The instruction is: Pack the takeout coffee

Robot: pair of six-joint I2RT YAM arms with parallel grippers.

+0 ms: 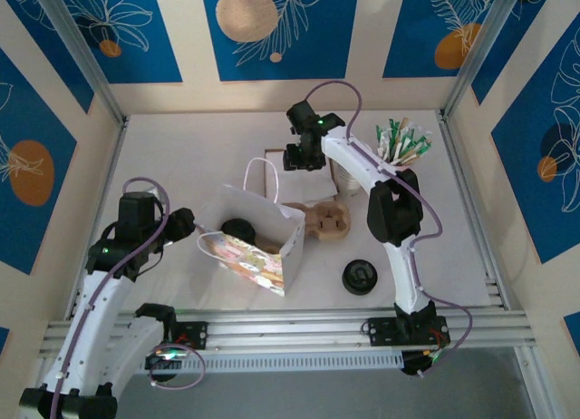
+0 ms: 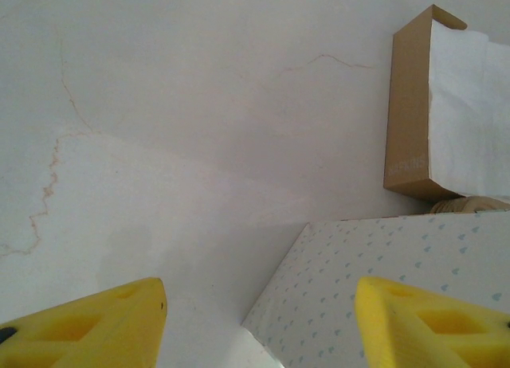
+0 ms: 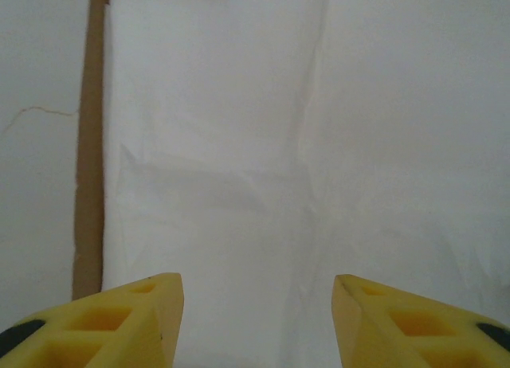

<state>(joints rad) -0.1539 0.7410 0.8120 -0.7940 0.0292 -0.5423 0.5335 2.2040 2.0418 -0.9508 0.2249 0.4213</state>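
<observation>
Right gripper (image 3: 255,304) hangs open and empty over the white napkins (image 3: 207,145) at the far side. Left gripper (image 2: 261,304) is open and empty too, just left of the bag (image 1: 258,247). The tray (image 1: 328,221) lies flat, just right of the bag. It looks light, stiff and easy to crush, so pinch its rim gently. A black lid (image 1: 360,277) sits nearer.

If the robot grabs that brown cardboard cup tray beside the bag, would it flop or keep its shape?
Probably keeps its shape: the cup tray looks like moulded pulp with formed wells. Likely light, being thin and hollow. Lying flat on the table, it shouldn't roll, though a push might slide it.
</observation>
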